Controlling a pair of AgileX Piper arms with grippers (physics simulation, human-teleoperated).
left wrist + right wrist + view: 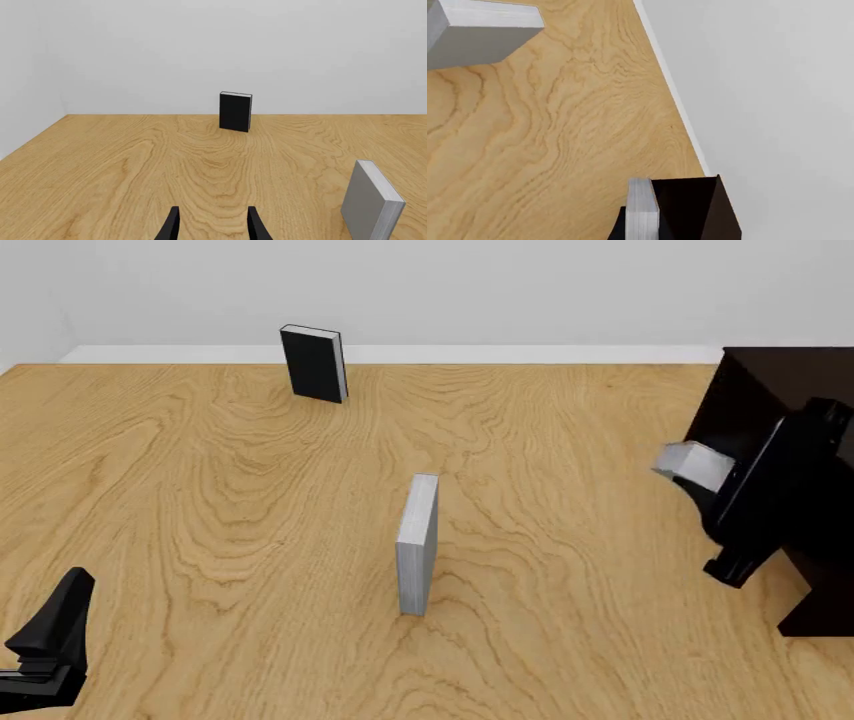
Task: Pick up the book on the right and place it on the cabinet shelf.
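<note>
My right gripper [721, 475] is shut on the book [690, 464], a thick light-grey hardcover held above the table just left of the dark cabinet [774, 385]. The cabinet shelf is hidden behind my right arm. In the right wrist view the book's pale page edge [642, 210] stands between the fingers, against a dark brown block [690, 205] that I take for the cabinet. My left gripper [47, 635] rests open at the near left corner, and its fingers [256, 226] hold nothing.
A slimmer grey book [419, 545] stands upright, edge-on, mid-table; it also shows in both wrist views [371, 200] [480, 35]. A black book [314, 362] stands upright near the far wall [235, 111]. The wooden table [200, 490] ends at a white wall.
</note>
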